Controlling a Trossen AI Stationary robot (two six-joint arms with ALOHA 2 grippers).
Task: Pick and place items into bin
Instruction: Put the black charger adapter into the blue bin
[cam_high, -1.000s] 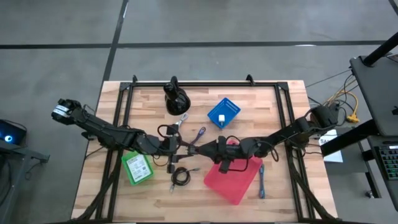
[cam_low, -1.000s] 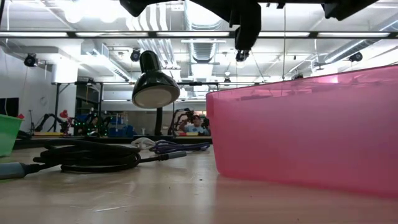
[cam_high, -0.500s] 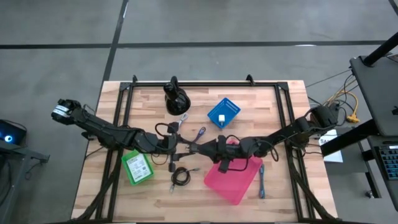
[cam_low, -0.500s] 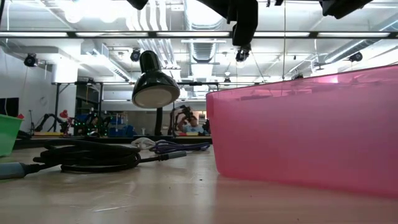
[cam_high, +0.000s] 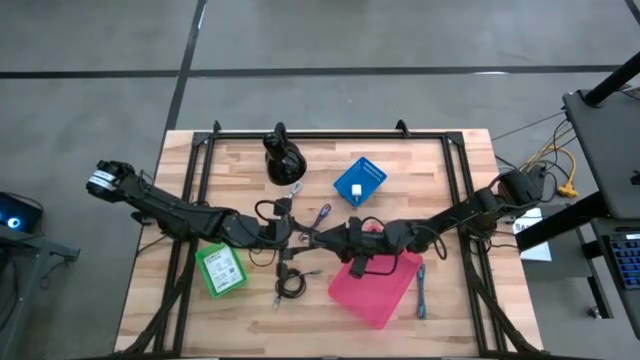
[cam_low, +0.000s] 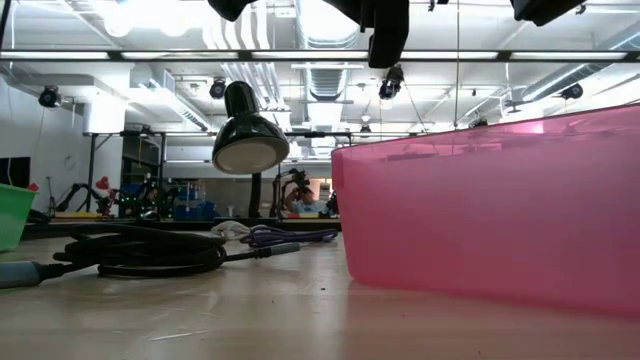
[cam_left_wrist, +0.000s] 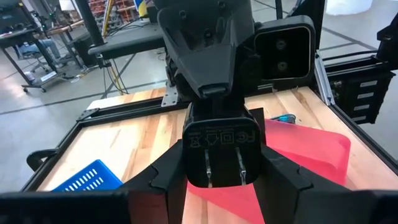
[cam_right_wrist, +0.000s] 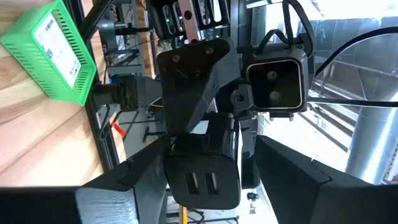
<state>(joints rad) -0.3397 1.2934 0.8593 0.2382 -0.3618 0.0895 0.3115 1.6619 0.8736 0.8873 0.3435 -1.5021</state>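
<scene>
Above the bench's middle, the left pincer (cam_high: 287, 238) is clenched on a small black plastic plug block with two prongs (cam_left_wrist: 221, 152). The right pincer (cam_high: 318, 239) meets it, released, its fingers flanking the block, just off the pink plastic bin (cam_high: 390, 300).

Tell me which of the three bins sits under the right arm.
The red bin, at the table's near edge. The right arm crosses above its far corner, while the green bin lies beneath the left arm and the blue bin stands clear of both.
</scene>
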